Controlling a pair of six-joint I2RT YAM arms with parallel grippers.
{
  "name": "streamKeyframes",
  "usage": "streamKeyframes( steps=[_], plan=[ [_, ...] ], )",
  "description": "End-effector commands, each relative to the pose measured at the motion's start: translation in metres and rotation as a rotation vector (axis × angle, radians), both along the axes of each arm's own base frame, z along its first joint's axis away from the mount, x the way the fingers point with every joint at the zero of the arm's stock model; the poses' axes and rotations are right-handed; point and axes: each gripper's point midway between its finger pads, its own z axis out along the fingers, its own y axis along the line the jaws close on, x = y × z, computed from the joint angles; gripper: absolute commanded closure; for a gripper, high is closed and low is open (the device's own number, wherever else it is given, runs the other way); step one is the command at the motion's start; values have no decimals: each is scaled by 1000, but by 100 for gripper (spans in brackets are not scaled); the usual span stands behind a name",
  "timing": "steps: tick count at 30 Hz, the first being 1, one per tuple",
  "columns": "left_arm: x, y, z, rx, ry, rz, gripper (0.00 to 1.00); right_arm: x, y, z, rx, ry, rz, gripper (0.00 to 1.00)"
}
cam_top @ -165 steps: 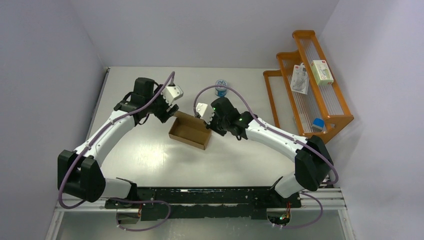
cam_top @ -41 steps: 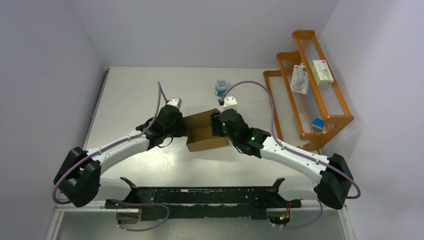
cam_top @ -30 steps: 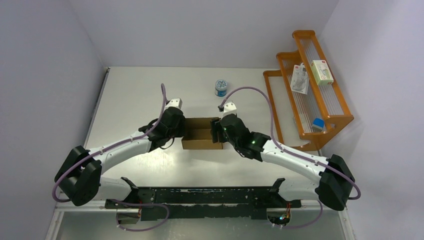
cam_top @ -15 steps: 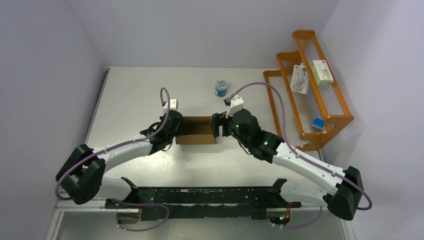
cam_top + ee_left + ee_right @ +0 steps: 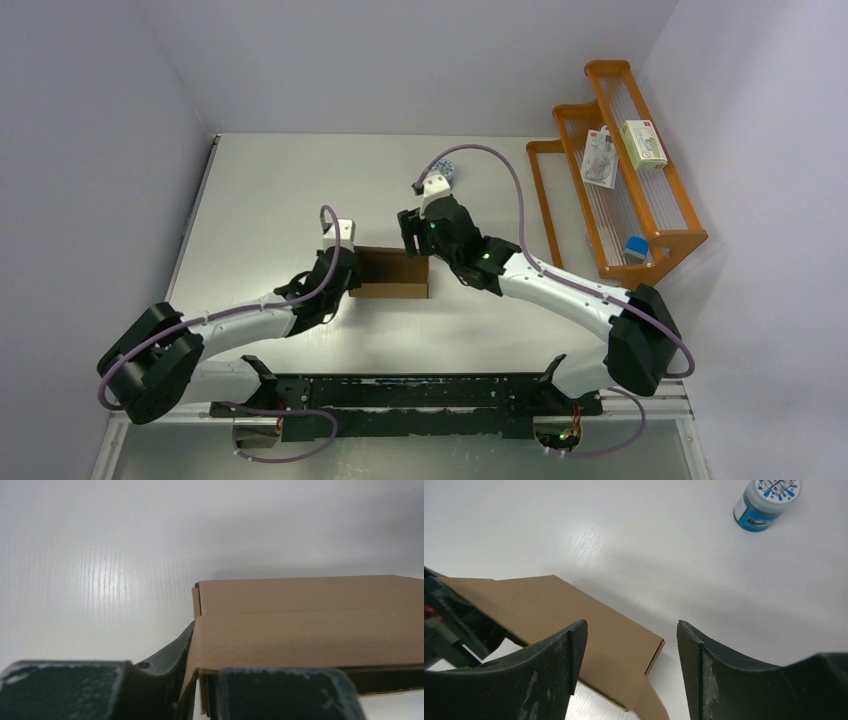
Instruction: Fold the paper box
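**Brown cardboard: paper box gripped at one end, other end free**

Overhead view: the paper box lies on the pale worktop at the middle of the frame, long axis running left to right. The left pincer is at its left end. The right pincer hangs over its upper right corner.

Left wrist view: the left pincer is narrow, with a cardboard edge running down between its dark fingers. It is holding the box by that end wall. The box shows a flat top panel with one crease across it.

Right wrist view: the right pincer is spread wide and grips nothing. The box lies below and to the left of the gap, with a small flap jutting out at its lower right corner. A blue-and-white tin stands at the upper right, well apart from the box.

An orange rack stands along the right edge of the overhead view.
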Motion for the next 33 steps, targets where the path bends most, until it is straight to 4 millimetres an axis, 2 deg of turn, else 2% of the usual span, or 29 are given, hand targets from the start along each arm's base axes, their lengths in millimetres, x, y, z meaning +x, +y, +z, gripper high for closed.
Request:
streamKeyframes(
  steps=[1, 5, 7, 13, 20, 26, 28, 30, 33],
  plan=[
    [-4, -2, 9, -31, -60, -35, 82, -3, 1, -16, -11, 28, 16, 31],
    [-15, 2, 6, -45, -58, -60, 72, -16, -3, -44, -31, 92, 29, 32],
    [-20, 5, 6, -58, -58, -62, 68, -21, -6, -52, -32, 106, 32, 33],
    [-37, 5, 8, -121, -23, -92, 52, -29, -12, -68, -53, 129, 27, 33],
    [-68, 7, 13, -199, 100, -117, 43, -31, -18, -79, -81, 132, 22, 34],
    [-92, 25, 43, -284, 153, -54, 38, -29, -17, -84, -93, 135, 18, 34],
    [-96, 34, 61, -300, 141, -29, 36, -28, -16, -85, -95, 135, 19, 34],
    [-97, 41, 79, -310, 116, -2, 31, -27, -16, -86, -99, 135, 21, 34],
    [-89, 44, 112, -306, 70, 16, 25, -27, -15, -89, -105, 137, 25, 34]
  ],
)
